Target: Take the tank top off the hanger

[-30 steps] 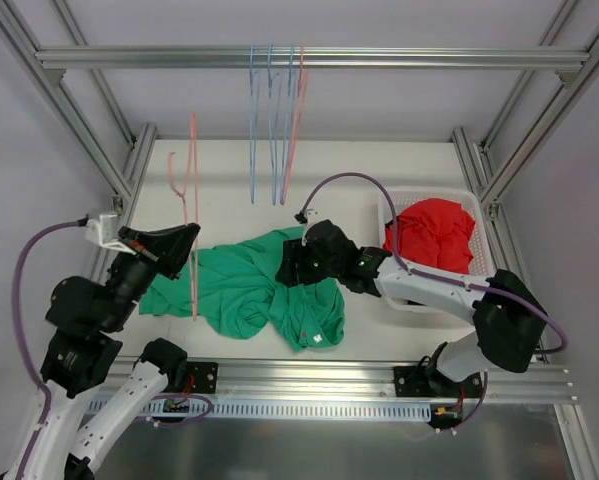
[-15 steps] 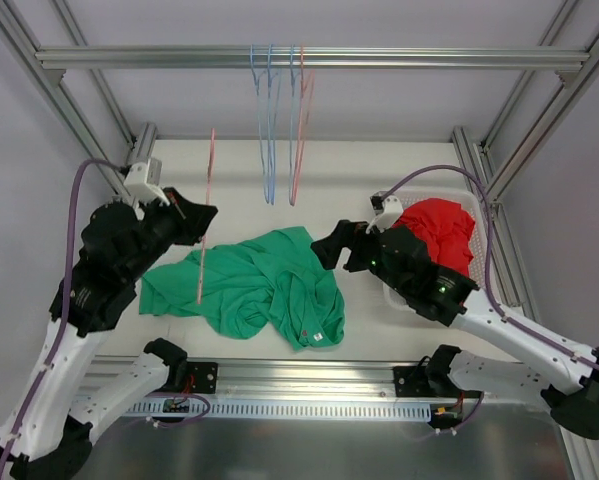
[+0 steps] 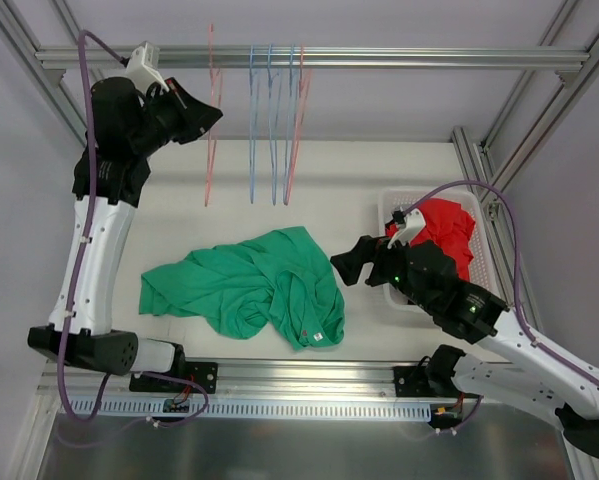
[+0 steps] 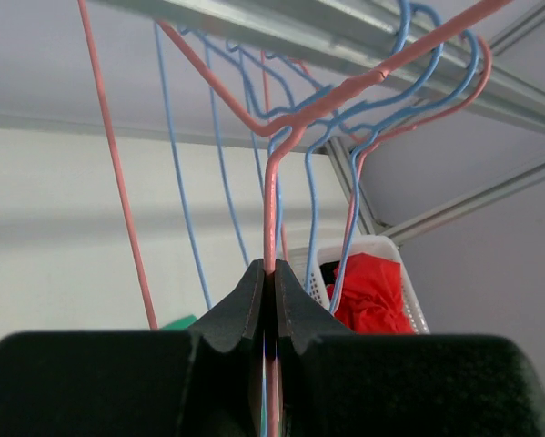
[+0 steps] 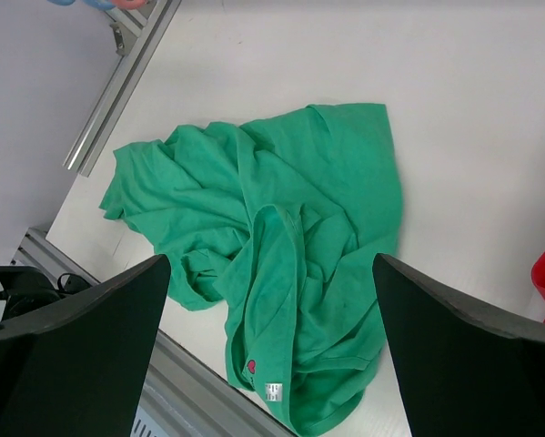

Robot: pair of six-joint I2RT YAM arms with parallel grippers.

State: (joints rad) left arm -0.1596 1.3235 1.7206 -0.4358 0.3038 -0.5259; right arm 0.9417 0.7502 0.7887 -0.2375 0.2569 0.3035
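Observation:
The green tank top (image 3: 249, 285) lies crumpled on the white table, off the hanger; the right wrist view looks straight down on the tank top (image 5: 299, 228). My left gripper (image 3: 211, 108) is raised to the top rail (image 3: 379, 57) and shut on the wire of the pink hanger (image 3: 209, 150). In the left wrist view the pink hanger (image 4: 270, 200) rises from between the closed left gripper (image 4: 272, 271) jaws toward the rail. My right gripper (image 3: 345, 266) hovers just right of the shirt, open and holding nothing; in its own view the right gripper (image 5: 270, 261) jaws stand wide apart above the cloth.
Several blue hangers (image 3: 269, 120) and another pink hanger (image 3: 297, 110) hang from the rail beside the held one. A white basket (image 3: 391, 205) with red clothing (image 3: 439, 230) stands at the table's right. Aluminium frame posts border the table.
The left arm has lifted the pink hanger from over the tank top up to the rail. The right gripper has opened further, to fully wide, and drawn back to the right.

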